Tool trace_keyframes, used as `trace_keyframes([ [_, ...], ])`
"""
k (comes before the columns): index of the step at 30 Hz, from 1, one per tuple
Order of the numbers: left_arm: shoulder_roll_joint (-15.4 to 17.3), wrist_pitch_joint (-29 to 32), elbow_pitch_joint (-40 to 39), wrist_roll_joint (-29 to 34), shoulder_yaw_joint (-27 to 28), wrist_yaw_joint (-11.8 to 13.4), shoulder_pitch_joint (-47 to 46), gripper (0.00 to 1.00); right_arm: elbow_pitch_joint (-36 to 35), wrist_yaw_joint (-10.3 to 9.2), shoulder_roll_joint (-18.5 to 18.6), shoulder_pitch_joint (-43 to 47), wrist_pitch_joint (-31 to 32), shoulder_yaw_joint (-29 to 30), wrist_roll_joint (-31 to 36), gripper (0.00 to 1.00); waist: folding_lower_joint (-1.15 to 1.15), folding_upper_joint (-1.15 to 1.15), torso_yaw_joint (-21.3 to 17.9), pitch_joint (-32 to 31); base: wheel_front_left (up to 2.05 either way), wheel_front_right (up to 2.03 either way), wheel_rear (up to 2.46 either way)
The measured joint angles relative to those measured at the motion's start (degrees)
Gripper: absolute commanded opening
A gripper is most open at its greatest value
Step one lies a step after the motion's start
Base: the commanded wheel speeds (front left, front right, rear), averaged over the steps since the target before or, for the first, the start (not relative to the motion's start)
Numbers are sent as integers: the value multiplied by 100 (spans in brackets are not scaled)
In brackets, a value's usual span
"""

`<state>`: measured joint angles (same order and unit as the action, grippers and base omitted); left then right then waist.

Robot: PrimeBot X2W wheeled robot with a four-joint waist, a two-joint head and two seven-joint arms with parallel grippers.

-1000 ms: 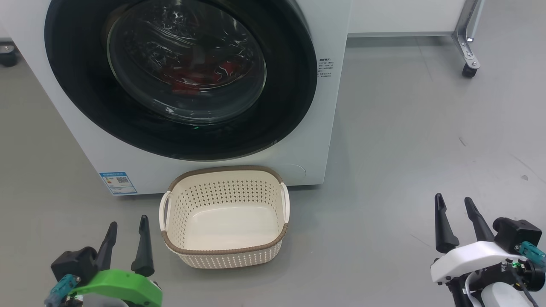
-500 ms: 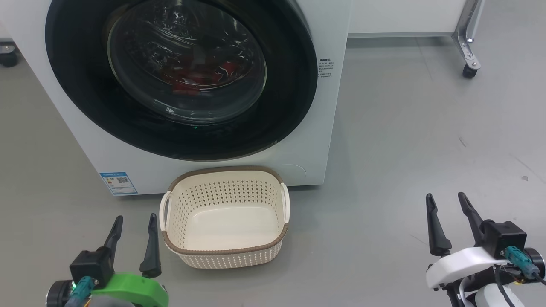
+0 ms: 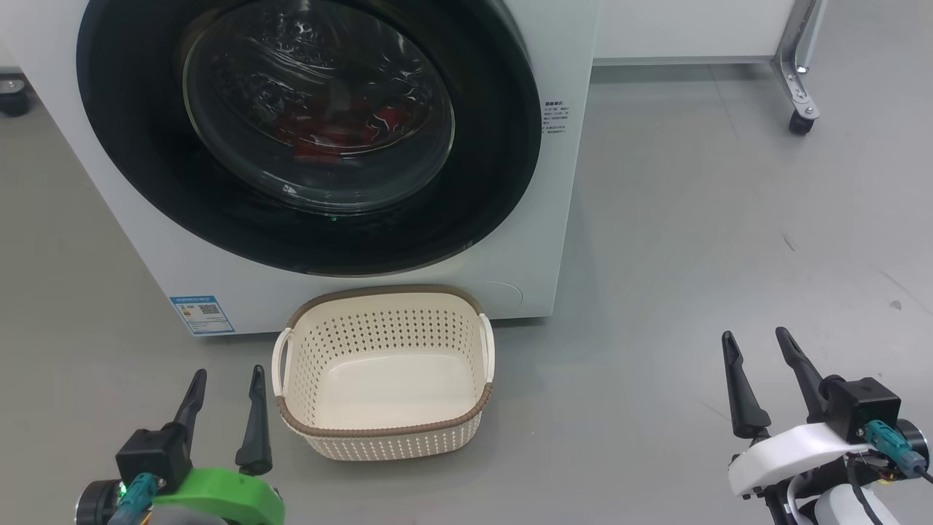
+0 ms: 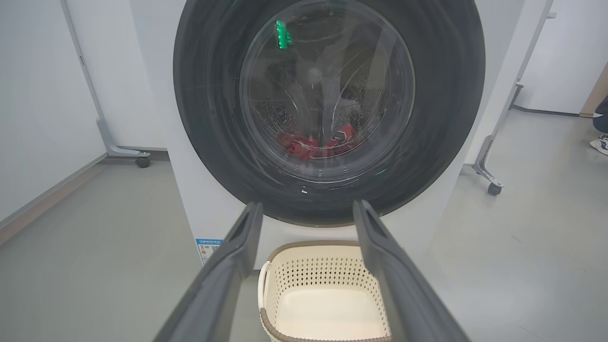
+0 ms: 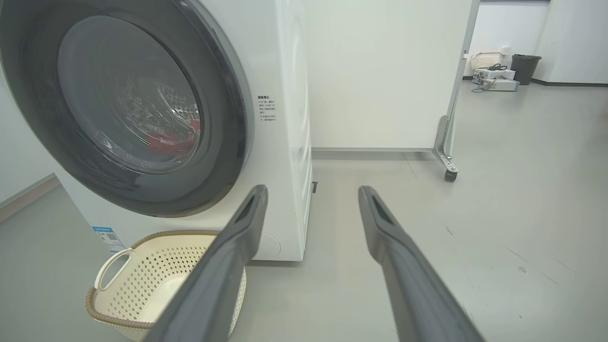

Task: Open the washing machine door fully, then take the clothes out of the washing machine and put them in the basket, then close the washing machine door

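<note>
Left gripper (image 3: 228, 372): fingers apart, nothing between them. It hangs low over the grey floor (image 3: 692, 240), fingertips pointing toward the machine (image 3: 572, 65).

Ahead of it and slightly to its left: the blue label (image 3: 202, 313) at the machine's bottom corner.

Just beside it on its right: the basket (image 3: 379, 290). It stands upright on the floor and is not touching my fingers. Its white left handle is the part nearest my inner finger. Its cream bottom shows bare. The far rim sits close against the foot of the machine.

Ahead of the left gripper and above it: the door (image 3: 131, 182), lying flat against the machine front, shut. In the left wrist view the black ring stands directly beyond my fingertips, the basket below between them.

Behind the door glass, low in the drum: the clothes (image 3: 328, 142), a red heap with some white marks. The glass blurs the detail.

Further right, on the white front panel beside the door: a small printed sticker (image 3: 555, 118). I cannot read its text.

Right gripper (image 3: 754, 334): fingers apart, nothing between them, over open floor. The basket and the machine are well off to its left. In the right wrist view the machine's right front corner lies ahead-left of my fingertips.

Far ahead of the right gripper: a caster (image 3: 799, 120) under a white partition (image 3: 685, 25).
</note>
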<state>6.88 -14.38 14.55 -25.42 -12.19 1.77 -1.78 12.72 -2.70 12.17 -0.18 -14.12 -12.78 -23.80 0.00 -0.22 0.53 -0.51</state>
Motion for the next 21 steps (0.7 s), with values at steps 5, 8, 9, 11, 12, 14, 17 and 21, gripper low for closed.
trace_keyframes([
  [5,-8,0,34,30,37,-4,0,100,-1,0,-19,1,0,32,0,100,0,0,10,0,0,0,0],
  [8,-16,0,48,30,58,-7,0,100,-3,1,-32,1,0,35,1,100,0,0,12,2,0,0,0],
  [9,-19,0,52,31,63,-13,0,100,-7,1,-36,1,0,36,1,100,0,0,11,3,0,0,0],
  [11,-22,0,68,31,68,-15,0,100,-13,1,-37,1,0,42,1,50,0,0,9,4,0,0,0],
  [12,-23,0,76,32,70,-40,0,100,-14,3,-37,1,0,44,1,0,0,0,8,4,0,0,0],
  [14,-29,0,82,33,73,-57,0,100,-27,11,-36,1,0,41,1,0,0,0,6,4,0,0,0],
  [17,-40,0,99,53,79,-57,0,100,-37,26,-36,1,-1,49,1,0,0,0,2,5,0,0,0],
  [21,-55,0,125,142,82,-65,0,100,-37,54,-37,1,-1,82,0,0,0,0,-1,9,0,0,0],
])
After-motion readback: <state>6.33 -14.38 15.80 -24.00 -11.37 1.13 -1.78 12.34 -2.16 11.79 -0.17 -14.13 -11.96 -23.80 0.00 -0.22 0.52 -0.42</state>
